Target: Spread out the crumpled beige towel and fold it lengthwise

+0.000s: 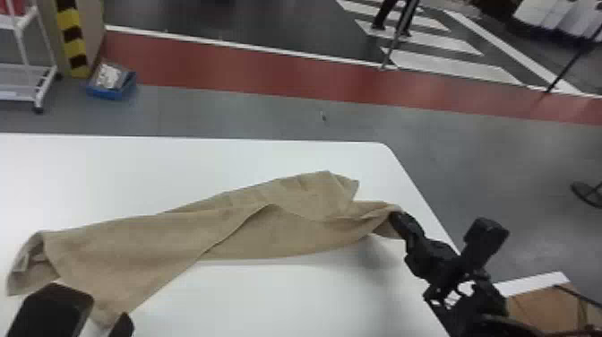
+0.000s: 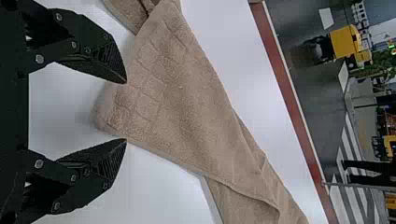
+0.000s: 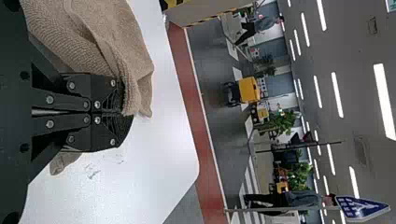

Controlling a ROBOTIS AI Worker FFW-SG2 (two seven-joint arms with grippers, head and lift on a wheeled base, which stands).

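In the head view, your towel [image 1: 134,251] lies twisted across the white table [image 1: 224,166], one layer lapped slantwise over another. Your right gripper [image 1: 396,218] is at its right end; your left gripper [image 1: 101,305] is by the near left end. I judge you are at the spreading step, with the lengthwise fold yet to come. On the floor beyond are a blue box [image 1: 105,93] and a white cart [image 1: 27,67], and a cardboard box [image 1: 544,309] sits beside the table; none looks to be in your way. The twist itself is the obstacle.

In the left wrist view, your fingers are wide apart, with a towel corner [image 2: 106,119] just beyond the tips. Next you probably need to close on that corner, then draw both ends apart and untwist the cloth; taking two layers at once could lock the twist in.

In the right wrist view, your fingers are pinched together on the towel's bunched edge [image 3: 135,95].
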